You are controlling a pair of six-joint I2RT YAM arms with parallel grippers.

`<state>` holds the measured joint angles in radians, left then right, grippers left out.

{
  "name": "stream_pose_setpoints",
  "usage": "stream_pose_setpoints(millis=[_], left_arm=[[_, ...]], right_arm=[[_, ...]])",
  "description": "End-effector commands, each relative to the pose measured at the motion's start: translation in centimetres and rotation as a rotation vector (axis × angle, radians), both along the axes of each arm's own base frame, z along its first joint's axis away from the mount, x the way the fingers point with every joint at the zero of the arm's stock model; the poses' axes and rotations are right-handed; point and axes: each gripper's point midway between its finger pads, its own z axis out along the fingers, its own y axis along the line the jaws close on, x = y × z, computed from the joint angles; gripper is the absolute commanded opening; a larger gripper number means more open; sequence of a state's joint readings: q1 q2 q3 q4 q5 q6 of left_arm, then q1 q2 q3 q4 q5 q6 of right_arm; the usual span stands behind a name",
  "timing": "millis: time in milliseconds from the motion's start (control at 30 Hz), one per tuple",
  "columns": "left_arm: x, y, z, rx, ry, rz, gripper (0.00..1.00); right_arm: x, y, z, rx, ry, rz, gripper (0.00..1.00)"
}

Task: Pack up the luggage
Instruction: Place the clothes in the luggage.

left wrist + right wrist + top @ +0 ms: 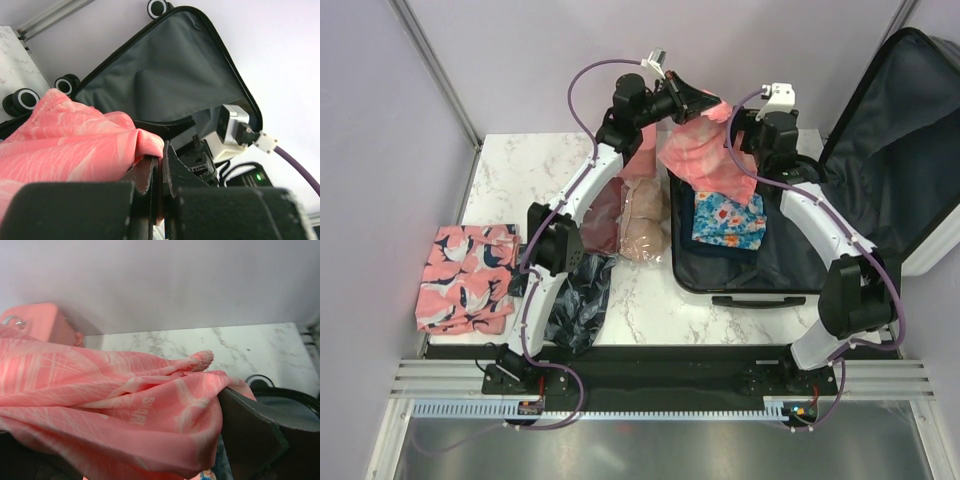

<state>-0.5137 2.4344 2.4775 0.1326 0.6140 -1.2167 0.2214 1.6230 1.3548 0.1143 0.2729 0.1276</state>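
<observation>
Loading is under way: the left gripper [161, 160], clenched on a pink garment [705, 155], holds it above the luggage [895, 150] lying open at the table's [520, 170] right, the right gripper [740, 128] gaping around the cloth; next, I judge, lower and release it inside.

The pink garment [125, 405] drapes across the right gripper [142, 450], burying part of one finger; the dark fingers [250, 435] at lower left and lower right show. From overhead the same cloth hides part of the luggage [900, 140] lining, and the raised lid runs off the right edge. The small pink case [40, 320] is blurred, its lower half behind the cloth. The garment's lettering is partly readable.
</observation>
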Motion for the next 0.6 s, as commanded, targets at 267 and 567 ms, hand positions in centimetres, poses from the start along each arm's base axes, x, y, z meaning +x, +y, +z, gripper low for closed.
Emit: stream_pose_setpoints(millis=[267, 567], left_arm=[[-3.4, 1.2, 5.3, -0.041, 0.006, -0.037, 0.02], [-4.6, 1.2, 5.1, -0.032, 0.067, -0.098, 0.02]], right_arm=[[-2.9, -3.9, 5.6, 0.187, -0.057, 0.325, 0.98], [-4.4, -1.2, 3.1, 0.209, 0.054, 0.530, 0.98]])
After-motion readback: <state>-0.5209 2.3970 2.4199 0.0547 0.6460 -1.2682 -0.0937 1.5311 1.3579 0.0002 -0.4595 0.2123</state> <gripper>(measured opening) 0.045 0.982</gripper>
